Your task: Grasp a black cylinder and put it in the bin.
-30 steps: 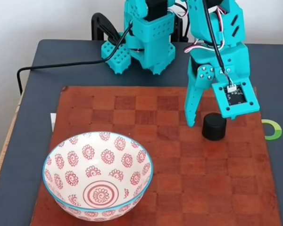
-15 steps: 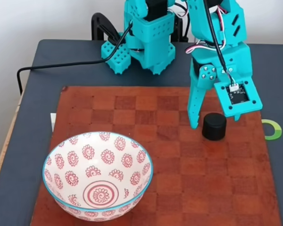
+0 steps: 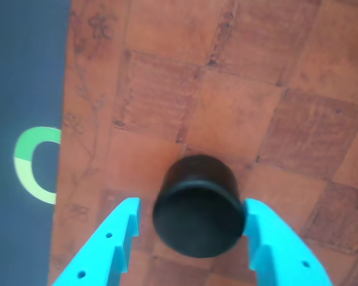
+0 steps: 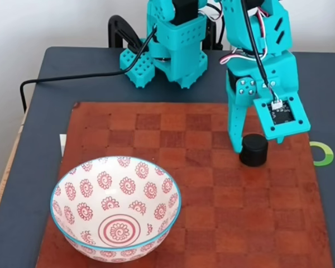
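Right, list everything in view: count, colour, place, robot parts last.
cylinder: one, black, upright on the board's right half in the fixed view, between the fingers.
bowl: one, white with red spirals and a blue rim, at the board's front left.
board: one, red-brown chequered, covering most of the table.
table: one, dark grey, under the board.
ring: one, green and yellow-green, on the table right of the board.
cable: one, black, along the table's back left.
arm: one, teal, base at the table's back edge.
gripper: one, teal, jaws either side of the cylinder with small gaps showing.
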Motion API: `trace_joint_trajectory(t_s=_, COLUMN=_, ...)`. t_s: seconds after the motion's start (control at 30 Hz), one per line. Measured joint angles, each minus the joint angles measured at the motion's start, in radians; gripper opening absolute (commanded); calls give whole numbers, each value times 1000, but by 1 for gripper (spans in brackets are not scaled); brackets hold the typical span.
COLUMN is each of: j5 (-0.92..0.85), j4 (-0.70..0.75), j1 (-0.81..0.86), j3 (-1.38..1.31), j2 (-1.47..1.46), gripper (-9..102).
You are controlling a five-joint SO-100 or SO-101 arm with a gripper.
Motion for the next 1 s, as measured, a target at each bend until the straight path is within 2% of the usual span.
trace_joint_trajectory(t_s=0.6, j5=2, j4=11, j1=2, j3=-46, j2=-84, gripper=12)
trace_joint_trajectory(t_s=1.0, j5=0, j4=250, j1=-5, j3=-213, j2=-87, gripper=12)
